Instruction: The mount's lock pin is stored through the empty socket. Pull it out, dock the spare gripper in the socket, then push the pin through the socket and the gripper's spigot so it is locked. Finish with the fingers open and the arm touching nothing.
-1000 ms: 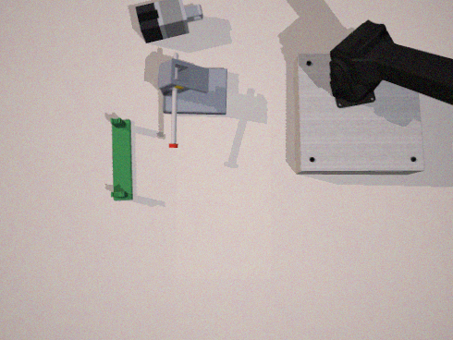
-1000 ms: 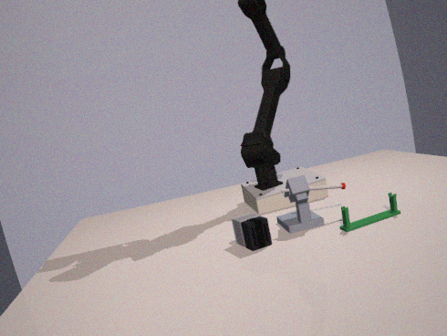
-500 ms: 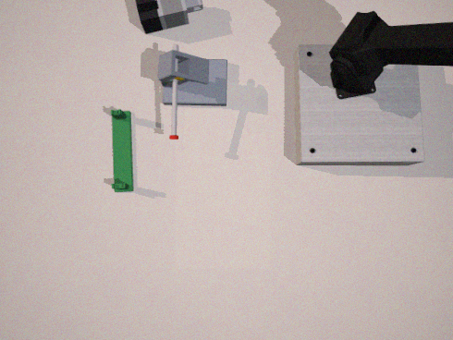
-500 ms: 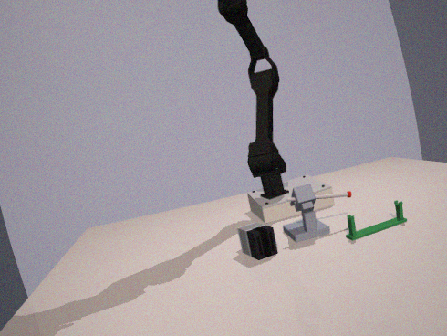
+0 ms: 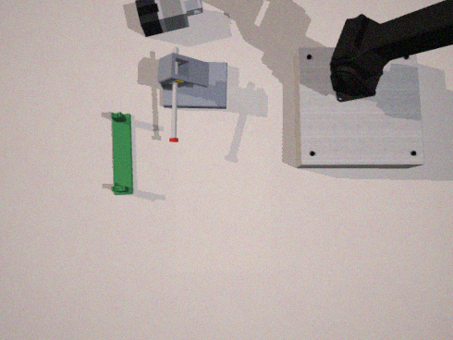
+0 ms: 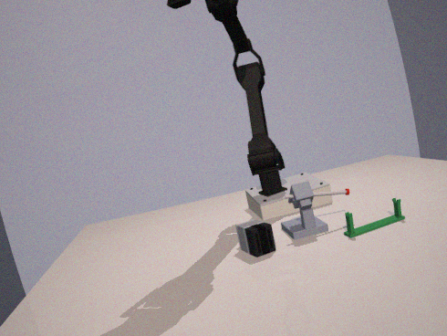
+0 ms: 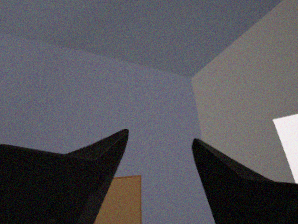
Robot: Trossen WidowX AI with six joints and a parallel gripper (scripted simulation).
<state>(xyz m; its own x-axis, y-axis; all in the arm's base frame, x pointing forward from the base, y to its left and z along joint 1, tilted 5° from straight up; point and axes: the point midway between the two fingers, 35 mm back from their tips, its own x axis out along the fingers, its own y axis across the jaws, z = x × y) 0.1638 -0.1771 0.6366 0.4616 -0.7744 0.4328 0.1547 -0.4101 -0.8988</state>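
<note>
The lock pin [image 5: 174, 113] [image 6: 332, 193] is a thin pale rod with a red end. It passes through the grey socket [image 5: 194, 73] [image 6: 301, 192], and its red end sticks out well clear of it. The spare gripper [image 5: 173, 18] [image 6: 259, 239] lies on the table beside the mount, a grey and black block; its pale spigot shows in the top view. My gripper [image 7: 160, 138] is open with nothing between its fingers. It points at the walls, far from the pin and the socket. Neither the top nor the exterior view shows its fingers.
A green rack [image 5: 122, 157] [image 6: 376, 225] with two upright forks stands near the pin's red end. The arm's pale base block [image 5: 361, 134] [image 6: 255, 204] stands on the mount's other side. The arm reaches high above the table.
</note>
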